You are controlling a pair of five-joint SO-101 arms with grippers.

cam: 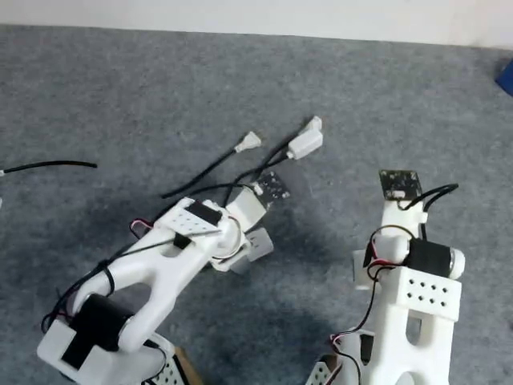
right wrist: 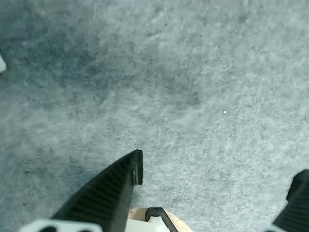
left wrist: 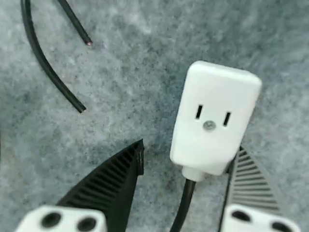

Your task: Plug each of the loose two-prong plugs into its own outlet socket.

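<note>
In the high view, the white outlet socket (cam: pixel 304 145) lies near the centre of the frame, with a two-prong plug (cam: pixel 248 143) above it on the grey carpet (cam: pixel 120 88). In the left wrist view, the left gripper (left wrist: pixel 186 166) stands spread with the outlet socket (left wrist: pixel 212 121) between its fingers. In the right wrist view, the right gripper (right wrist: pixel 219 169) hangs wide apart above the carpet (right wrist: pixel 193 72), grasping nothing.

Here's the white boxy plastic outlet socket (left wrist: pixel 212 116) on its black cord (left wrist: pixel 183 205), between the left gripper (left wrist: pixel 189 150)'s part-open jaws, just beside one ribbed finger (left wrist: pixel 244 171); two black cable ends (left wrist: pixel 48 72) lie on grey felt (left wrist: pixel 130 63) nearby.
</note>
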